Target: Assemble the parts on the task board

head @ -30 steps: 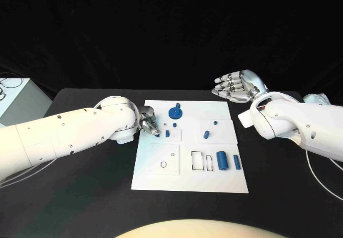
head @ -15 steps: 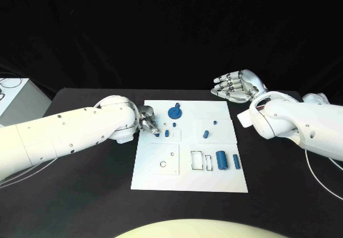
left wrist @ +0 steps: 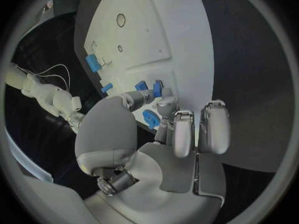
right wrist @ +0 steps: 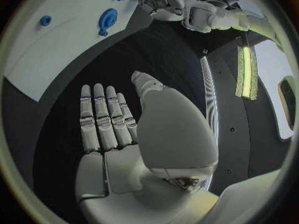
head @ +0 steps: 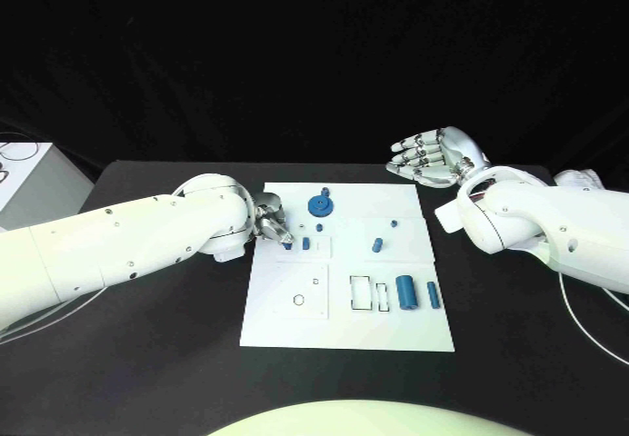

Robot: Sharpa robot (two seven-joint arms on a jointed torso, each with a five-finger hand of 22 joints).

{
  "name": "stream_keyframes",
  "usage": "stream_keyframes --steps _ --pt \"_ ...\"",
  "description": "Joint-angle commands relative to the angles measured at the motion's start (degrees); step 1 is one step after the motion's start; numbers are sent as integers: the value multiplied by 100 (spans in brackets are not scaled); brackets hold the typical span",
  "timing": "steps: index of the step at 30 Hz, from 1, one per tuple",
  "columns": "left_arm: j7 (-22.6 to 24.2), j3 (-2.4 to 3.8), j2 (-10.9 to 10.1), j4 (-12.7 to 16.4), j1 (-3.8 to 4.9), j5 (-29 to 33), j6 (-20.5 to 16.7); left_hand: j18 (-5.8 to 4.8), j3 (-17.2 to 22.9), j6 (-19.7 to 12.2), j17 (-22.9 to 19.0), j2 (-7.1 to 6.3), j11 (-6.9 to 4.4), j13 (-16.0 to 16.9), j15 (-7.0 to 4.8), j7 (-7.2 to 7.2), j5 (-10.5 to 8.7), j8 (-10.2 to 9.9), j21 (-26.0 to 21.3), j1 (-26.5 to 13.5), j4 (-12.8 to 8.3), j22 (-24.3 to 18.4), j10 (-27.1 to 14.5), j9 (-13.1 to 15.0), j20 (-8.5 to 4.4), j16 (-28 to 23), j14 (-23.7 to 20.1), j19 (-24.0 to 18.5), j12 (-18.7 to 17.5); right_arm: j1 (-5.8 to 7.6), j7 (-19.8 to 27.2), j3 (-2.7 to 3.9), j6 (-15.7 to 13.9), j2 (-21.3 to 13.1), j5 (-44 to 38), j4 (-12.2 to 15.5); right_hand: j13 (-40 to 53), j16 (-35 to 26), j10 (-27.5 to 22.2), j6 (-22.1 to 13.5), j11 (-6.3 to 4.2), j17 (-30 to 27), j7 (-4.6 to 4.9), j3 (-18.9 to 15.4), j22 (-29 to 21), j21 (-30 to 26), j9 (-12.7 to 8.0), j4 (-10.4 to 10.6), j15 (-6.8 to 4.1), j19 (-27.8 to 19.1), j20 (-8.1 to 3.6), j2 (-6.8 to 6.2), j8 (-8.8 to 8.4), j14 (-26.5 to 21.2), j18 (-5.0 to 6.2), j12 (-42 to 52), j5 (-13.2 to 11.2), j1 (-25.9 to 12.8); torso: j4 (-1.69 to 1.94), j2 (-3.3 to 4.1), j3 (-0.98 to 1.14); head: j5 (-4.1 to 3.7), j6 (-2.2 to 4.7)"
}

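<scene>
The white task board (head: 344, 322) lies mid-table. My left hand (head: 270, 223) is at its left edge, thumb and a finger pinching a small blue peg (left wrist: 157, 88) just over the board (left wrist: 143, 35), beside a second peg (head: 305, 243). A blue gear (head: 320, 207) stands at the board's back and also shows as the gear (left wrist: 151, 118) by my fingers. A short blue piece (head: 377, 244) lies mid-board, and two blue cylinders (head: 408, 292) lie at the right. My right hand (head: 435, 154) hovers past the back right corner, fingers spread, holding nothing; the right hand (right wrist: 124, 134) is over black table.
A white box (head: 29, 182) with cables stands at the table's far left. Outlined slots (head: 368, 294) and a square plate with a hole (head: 302, 292) mark the board's front half. A thin cable (head: 590, 313) trails along the right side.
</scene>
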Motion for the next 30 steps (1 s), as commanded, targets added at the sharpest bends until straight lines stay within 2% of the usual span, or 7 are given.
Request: stream_keyframes --steps 1,8,18,30 --pt "14 -22 15 3 -33 97 187 -21 -34 207 1509 11 -8 11 -44 -150 -38 -22 -13 -59 8 128 18 -4 -32 19 585 8 11 -1 25 1 94 0 -60 4 5 -17 28 31 2 -5 101 -22 -9 -2 -9 -1 4 -5 -17 24 -12 24 80 -1 34 -18 1 -1 1 0 -12" --pt "14 -22 6 2 -34 89 202 -18 -38 200 1509 4 -24 10 -53 -168 -24 -31 -21 -6 -54 117 13 -3 -38 19 585 1 8 -1 16 1 101 -4 -61 4 5 -22 35 36 3 -9 102 -25 -14 -4 -9 1 5 -8 -16 26 -12 21 79 0 34 -19 -2 -1 -1 2 -12" --pt "14 -23 -1 27 -38 52 228 -19 312 154 1509 -4 -21 -15 -58 -143 116 -36 -29 385 -539 116 -3 41 -52 19 585 -1 -35 -1 14 1 106 -6 -61 3 5 -26 41 40 3 -12 104 -27 -19 -5 -9 2 6 -12 -14 27 -11 19 79 0 34 -20 -1 0 -3 4 -24" --pt "11 -23 -13 55 -48 -4 282 -20 365 159 1509 8 -13 -13 -51 -131 115 -27 -27 445 -597 122 3 52 -47 19 585 1 -36 -2 13 1 114 -5 -61 1 5 -31 51 48 4 -17 107 -31 -25 -7 -10 5 8 -16 -13 32 -10 17 79 0 34 -23 1 0 -3 2 -21"
